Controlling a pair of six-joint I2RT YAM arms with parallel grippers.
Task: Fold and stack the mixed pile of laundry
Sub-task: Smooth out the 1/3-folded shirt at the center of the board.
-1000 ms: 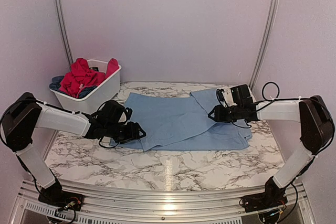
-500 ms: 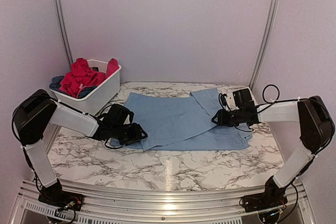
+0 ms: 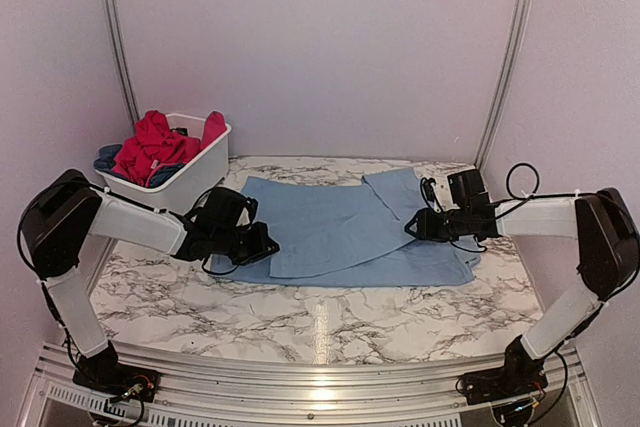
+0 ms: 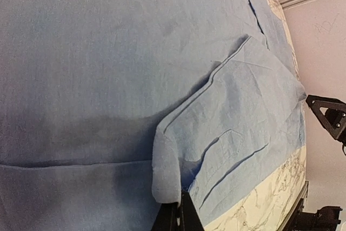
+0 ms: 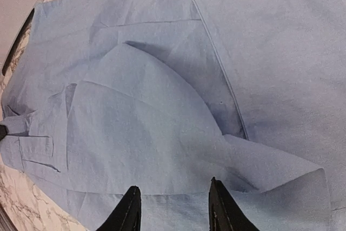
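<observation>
From above, the light blue shirt (image 3: 340,232) is lying spread over the middle of the marble table (image 3: 330,322), with a panel on its right side turned in over the body. The left gripper (image 3: 262,245) is sitting at the shirt's near left edge. The right gripper (image 3: 412,227) is hanging over its right part. The red clothes (image 3: 155,142) and dark blue clothes (image 3: 108,159) are lying heaped in the white basket (image 3: 200,182) at the far left corner, close to the shirt. No folded stack is showing anywhere on the table.

From the left wrist, the two fingers are pressing together with no gap. They are pinching a raised fold of the shirt's edge, which is standing up from the flat cloth. A sleeve (image 4: 243,117) is lying across the body beyond it.

From the right wrist, the fingers are standing apart with nothing between them. They are hovering above the shirt near a loose, curling edge, and the cloth below is lying flat apart from some creases.

By my reading, the job is only getting started. The first garment is partway through its folding, with one side turned in and the left side just being taken up. Finishing that fold, setting the shirt down as the base of a stack, and folding everything in the basket are all waiting.
</observation>
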